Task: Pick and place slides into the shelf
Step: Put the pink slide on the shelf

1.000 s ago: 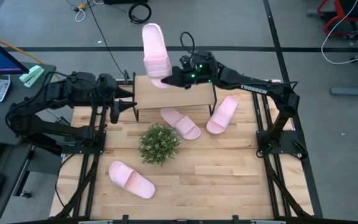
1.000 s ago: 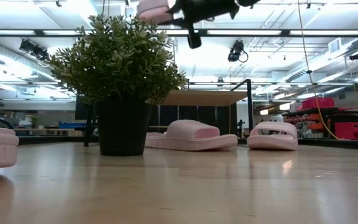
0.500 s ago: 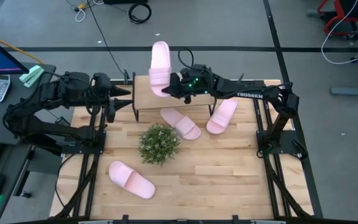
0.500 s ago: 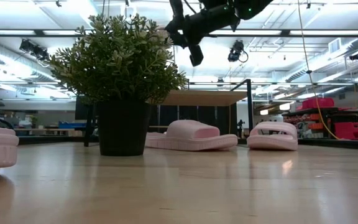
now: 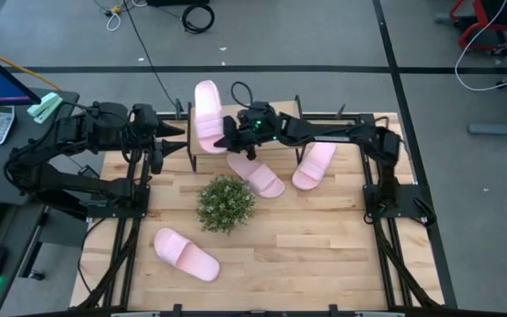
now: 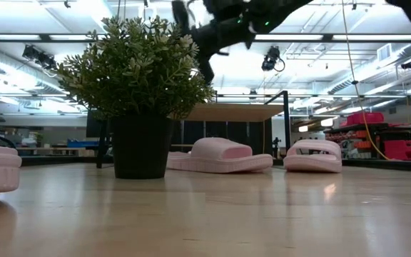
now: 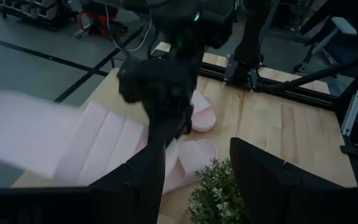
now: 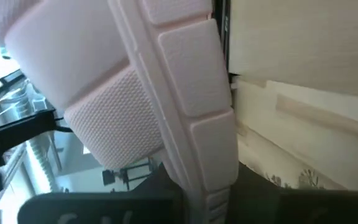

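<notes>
Right gripper holds slide above shelf

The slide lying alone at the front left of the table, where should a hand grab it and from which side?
Grip the slide across its wide strap, coming straight down from above: it lies flat, sole down, clear of the plant, and the strap is its raised part.

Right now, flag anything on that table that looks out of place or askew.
Three slides lie scattered at odd angles: one near the front left corner, two crossing directions in front of the shelf. None is on the shelf yet. The right gripper holds the fourth slide above its left end.
</notes>
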Controlling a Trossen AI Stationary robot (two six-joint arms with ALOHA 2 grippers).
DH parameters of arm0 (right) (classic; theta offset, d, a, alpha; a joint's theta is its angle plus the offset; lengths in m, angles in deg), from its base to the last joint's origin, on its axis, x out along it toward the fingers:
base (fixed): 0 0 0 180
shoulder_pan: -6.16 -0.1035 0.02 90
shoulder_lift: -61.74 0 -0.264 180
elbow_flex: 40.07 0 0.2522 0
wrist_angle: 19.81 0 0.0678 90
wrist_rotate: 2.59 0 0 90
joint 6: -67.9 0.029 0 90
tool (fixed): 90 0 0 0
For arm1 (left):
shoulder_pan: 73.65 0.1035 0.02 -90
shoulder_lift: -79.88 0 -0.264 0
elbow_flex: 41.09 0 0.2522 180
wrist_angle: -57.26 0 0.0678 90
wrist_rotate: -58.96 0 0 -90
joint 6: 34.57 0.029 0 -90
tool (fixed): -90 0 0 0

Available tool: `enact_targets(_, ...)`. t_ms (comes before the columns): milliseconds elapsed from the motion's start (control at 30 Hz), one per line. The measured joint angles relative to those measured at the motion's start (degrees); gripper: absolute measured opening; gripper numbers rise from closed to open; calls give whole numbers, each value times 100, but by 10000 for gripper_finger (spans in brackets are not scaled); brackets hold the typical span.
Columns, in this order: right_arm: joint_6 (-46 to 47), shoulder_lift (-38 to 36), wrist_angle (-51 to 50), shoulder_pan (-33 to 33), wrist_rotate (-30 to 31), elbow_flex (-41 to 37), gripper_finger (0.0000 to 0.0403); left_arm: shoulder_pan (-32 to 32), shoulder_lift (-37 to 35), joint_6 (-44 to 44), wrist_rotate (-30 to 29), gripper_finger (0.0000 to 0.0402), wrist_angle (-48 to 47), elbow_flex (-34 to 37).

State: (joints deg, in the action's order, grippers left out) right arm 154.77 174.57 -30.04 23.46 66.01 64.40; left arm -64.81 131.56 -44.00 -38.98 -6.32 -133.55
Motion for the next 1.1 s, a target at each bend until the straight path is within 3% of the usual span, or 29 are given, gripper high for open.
enact_targets(400, -331, 688, -720, 26, -589, 970, 40, -1, 0, -34, 2, 180, -25, 0)
enact_targets(667, -748, 611, -1338, 14, -439, 974, 40, -2, 0, -33, 4, 177, -54, 0)
enact_targets(1100, -450, 611, -1415, -177, 142, 974, 40, -1, 0, -39, 3, 172, -163, 0)
